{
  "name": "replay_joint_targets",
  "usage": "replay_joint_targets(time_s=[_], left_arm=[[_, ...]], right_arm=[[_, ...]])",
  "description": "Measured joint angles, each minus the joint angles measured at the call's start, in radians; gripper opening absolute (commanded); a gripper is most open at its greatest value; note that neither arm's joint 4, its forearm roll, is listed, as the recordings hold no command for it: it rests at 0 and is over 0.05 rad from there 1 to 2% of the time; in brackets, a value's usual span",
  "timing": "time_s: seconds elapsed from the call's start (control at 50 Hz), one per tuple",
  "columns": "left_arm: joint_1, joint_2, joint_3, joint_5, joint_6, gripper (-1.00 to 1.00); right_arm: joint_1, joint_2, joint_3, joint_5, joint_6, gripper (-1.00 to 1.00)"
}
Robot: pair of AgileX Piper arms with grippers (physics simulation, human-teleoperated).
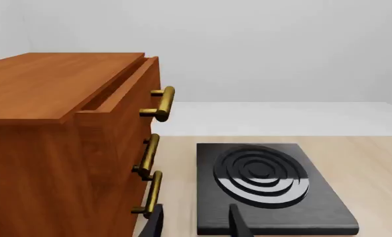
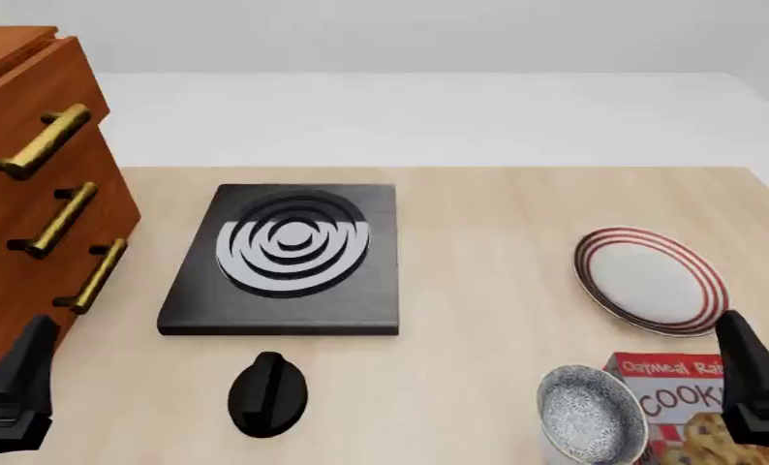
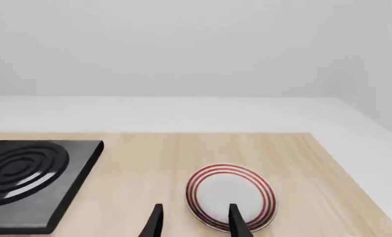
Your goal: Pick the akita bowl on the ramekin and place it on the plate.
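Speckled grey-white inside and light outside, the akita bowl [image 2: 593, 415] sits at the near edge of the worktop [image 2: 488, 291], just beside a cookie box [image 2: 689, 417] and near the plate [image 2: 650, 279]; the ramekin under it is hidden; it looks stiff, glazed, probably slippery and breakable, so a pinch across the rim seems the safest hold; the right claw [image 3: 192, 219] is spread and empty, aimed toward the plate; the left claw [image 1: 194, 222] is likewise spread, facing the stove plate [image 1: 268, 185] beside the wooden drawers [image 1: 64, 138]; only the front view shows the bowl, the box and a black knob [image 2: 268, 392].
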Motion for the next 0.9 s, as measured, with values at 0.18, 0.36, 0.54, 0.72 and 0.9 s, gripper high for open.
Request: replay_joint_targets(time_s=[0.18, 0.36, 0.54, 0.72, 0.9], left_arm=[[0.0, 0.0, 0.0, 0.0, 0.0, 1.0], [0.0, 0.0, 0.0, 0.0, 0.0, 1.0], [0.0, 0.0, 0.0, 0.0, 0.0, 1.0], [0.0, 0.0, 0.0, 0.0, 0.0, 1.0], [0.0, 0.0, 0.0, 0.0, 0.0, 1.0]], right_arm=[[0.006, -0.015, -0.042, 0.031, -0.001, 1.0], [0.019, -0.022, -0.121, 0.097, -0.002, 1.0], [0.031, -0.022, -0.193, 0.172, -0.009, 1.0], [0.091, 0.042, -0.236, 0.227, -0.107, 1.0], [0.175, 0.123, -0.275, 0.28, -0.151, 1.0]])
